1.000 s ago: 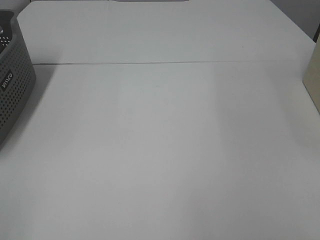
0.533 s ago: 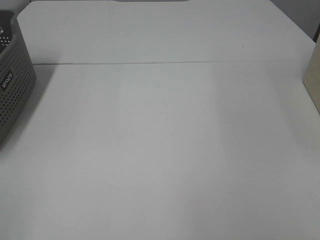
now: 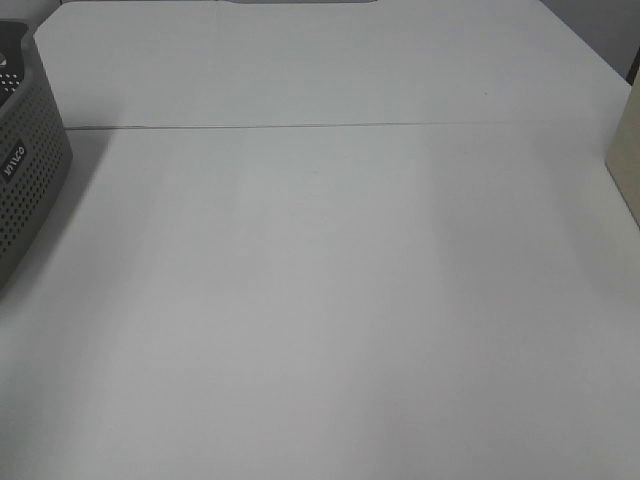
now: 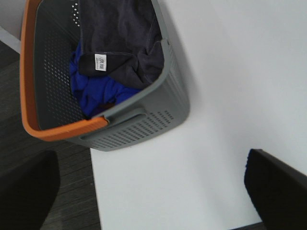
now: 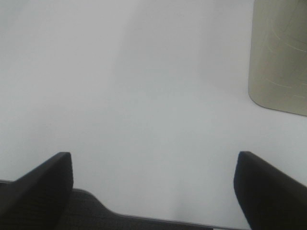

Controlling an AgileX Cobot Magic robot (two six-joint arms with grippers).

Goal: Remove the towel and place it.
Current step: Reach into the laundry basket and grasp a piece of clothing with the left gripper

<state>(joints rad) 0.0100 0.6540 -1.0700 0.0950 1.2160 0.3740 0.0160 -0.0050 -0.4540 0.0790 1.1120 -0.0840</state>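
Observation:
The dark navy-charcoal towel (image 4: 124, 43) lies crumpled inside the grey perforated basket (image 4: 144, 127), its small white tag (image 4: 100, 62) facing up. A blue cloth (image 4: 96, 93) lies under it. The basket has an orange rim (image 4: 28, 81) and stands at the table's left edge; only its corner (image 3: 25, 190) shows in the exterior high view. My left gripper (image 4: 153, 191) is open, high above the table beside the basket, and holds nothing. My right gripper (image 5: 153, 187) is open and empty above bare table near its front edge. Neither gripper shows in the exterior high view.
The white table (image 3: 330, 300) has a seam (image 3: 330, 125) running across its far part. A beige object (image 3: 627, 150) stands at the right edge; it also shows in the right wrist view (image 5: 280, 57). Dark floor (image 4: 29, 143) lies beyond the table's left edge.

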